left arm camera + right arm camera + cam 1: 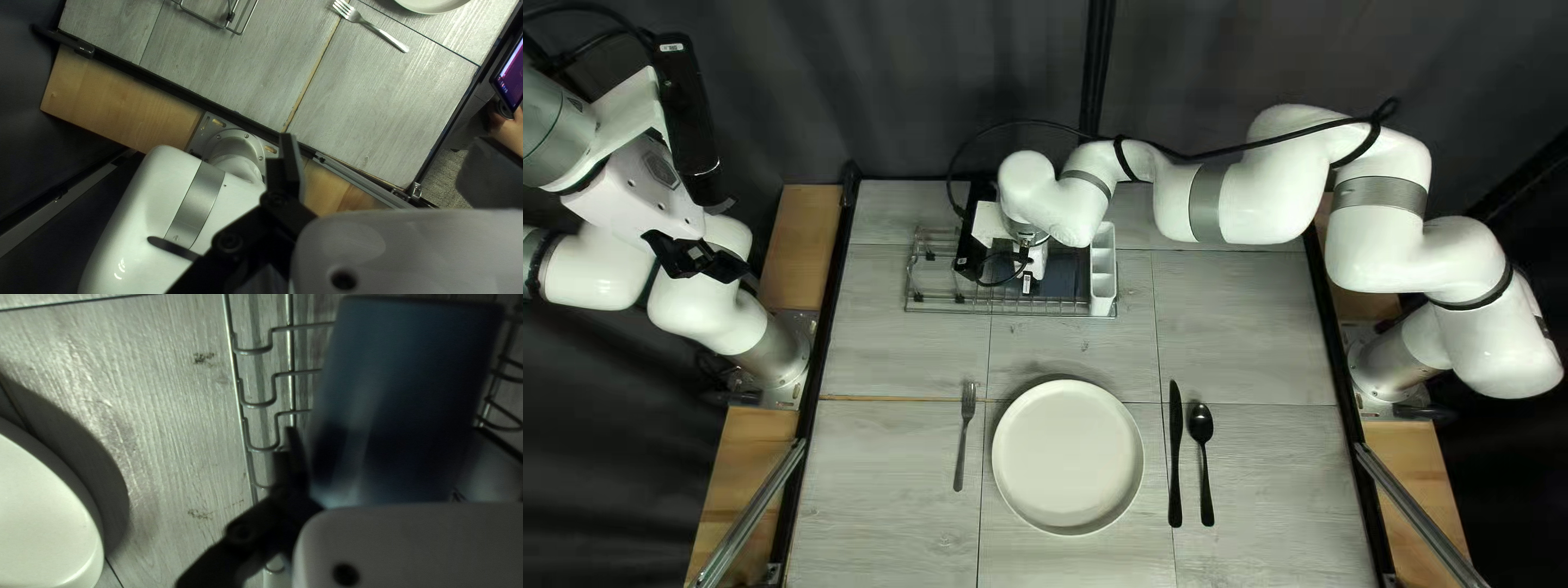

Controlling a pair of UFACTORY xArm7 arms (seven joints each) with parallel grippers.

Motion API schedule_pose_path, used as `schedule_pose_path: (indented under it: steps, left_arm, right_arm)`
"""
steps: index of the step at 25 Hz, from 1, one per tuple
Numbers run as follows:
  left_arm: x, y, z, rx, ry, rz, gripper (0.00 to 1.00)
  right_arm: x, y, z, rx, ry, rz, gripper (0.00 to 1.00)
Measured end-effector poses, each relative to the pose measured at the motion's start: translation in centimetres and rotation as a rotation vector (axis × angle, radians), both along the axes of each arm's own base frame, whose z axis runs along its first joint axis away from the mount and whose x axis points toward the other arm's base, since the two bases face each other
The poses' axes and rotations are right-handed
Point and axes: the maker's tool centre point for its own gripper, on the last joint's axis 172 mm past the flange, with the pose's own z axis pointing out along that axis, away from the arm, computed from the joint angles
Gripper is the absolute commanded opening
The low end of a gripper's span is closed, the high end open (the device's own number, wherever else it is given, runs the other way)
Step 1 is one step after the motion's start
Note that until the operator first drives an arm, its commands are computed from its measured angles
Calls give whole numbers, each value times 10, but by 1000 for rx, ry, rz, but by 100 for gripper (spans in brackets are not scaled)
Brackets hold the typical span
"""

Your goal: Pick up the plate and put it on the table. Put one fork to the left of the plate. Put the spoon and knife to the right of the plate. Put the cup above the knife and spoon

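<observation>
While the plate [1067,457] lies flat on the grey table [1241,343], the fork [964,437] lies just beside it on its left, tines toward the far edge. The knife [1175,465] and spoon [1202,461] lie side by side on the plate's right, with the knife nearer the plate and both parallel to the fork. Beyond the plate, toward the far edge, stands a wire rack [931,278] with a white cutlery holder [1103,278] at one end. The dark blue cup [404,400] sits in that rack, well apart from the plate. The right gripper [1029,273] is down in the rack at the cup, which fills the space just ahead of it in the right wrist view. Whether it is clamped on the cup or apart I cannot tell. The left gripper [698,260] hangs raised, well to the plate's left and off the table's side, above its own arm's base, jaws apart and holding nothing
</observation>
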Motion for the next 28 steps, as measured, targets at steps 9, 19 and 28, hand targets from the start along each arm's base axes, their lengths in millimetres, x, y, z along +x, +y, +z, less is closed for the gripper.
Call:
schedule_pose_path:
  steps: [9,19,28]
  left_arm:
    - [0,0,0,0,0,0,100]
    - [0,0,0,0,0,0,100]
    - [0,0,0,0,0,0,100]
  right_arm:
    - [-14,34,90,-66,-42,-16,0]
    - [-48,218,101,-108,-52,41,0]
    - [-51,338,54,-129,-42,183,0]
